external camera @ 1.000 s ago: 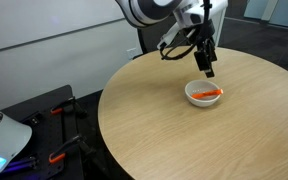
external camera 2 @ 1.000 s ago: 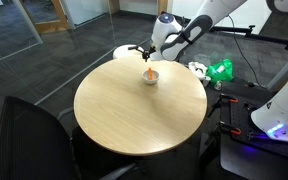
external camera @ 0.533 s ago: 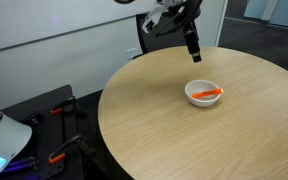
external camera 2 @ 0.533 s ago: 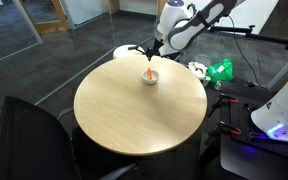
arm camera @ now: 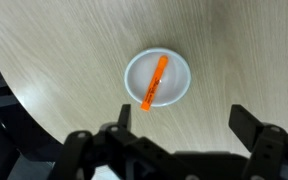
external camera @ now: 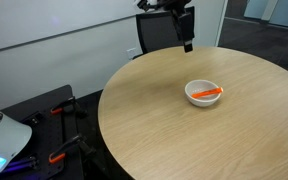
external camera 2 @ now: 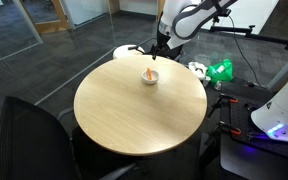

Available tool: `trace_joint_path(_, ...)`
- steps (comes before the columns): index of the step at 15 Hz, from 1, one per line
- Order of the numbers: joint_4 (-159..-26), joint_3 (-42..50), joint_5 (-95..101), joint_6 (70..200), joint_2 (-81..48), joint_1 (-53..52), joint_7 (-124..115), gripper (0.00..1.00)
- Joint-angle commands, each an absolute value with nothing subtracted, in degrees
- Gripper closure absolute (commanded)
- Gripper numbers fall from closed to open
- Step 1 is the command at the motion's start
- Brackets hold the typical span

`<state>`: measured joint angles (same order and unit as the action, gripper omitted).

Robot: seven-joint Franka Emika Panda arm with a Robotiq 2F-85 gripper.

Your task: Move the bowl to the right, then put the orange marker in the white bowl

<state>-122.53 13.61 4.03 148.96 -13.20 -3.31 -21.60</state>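
The small white bowl (external camera: 204, 94) sits on the round wooden table (external camera: 174, 130), also shown in an exterior view (external camera 2: 150, 77) and in the wrist view (arm camera: 157, 80). The orange marker (external camera: 208, 95) lies across the bowl, one end resting on its rim; the wrist view shows it (arm camera: 155, 83) slanted, its lower end sticking out over the rim. My gripper (external camera: 187, 40) is open and empty, raised well above the table and apart from the bowl. In the wrist view its two fingers (arm camera: 184, 122) stand wide apart below the bowl.
The table's curved edge (arm camera: 24, 110) lies close to the bowl. A dark office chair (external camera 2: 34, 140) stands at the table's near side. Green items and cables (external camera 2: 219, 70) lie on the floor beyond the table. A black stand (external camera: 54, 125) sits beside the table.
My gripper has risen higher above the table. The marker stays in the bowl, which has not moved.
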Motion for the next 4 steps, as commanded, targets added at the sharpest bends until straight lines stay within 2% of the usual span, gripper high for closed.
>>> trace_joint_path(1, -122.52, 11.89, 4.64, 148.86, -13.13, -1.56, -21.91, 0.0)
trace_joint_path(4, -122.68, 11.8, 4.63, 148.86, -13.13, -1.57, -21.91, 0.0)
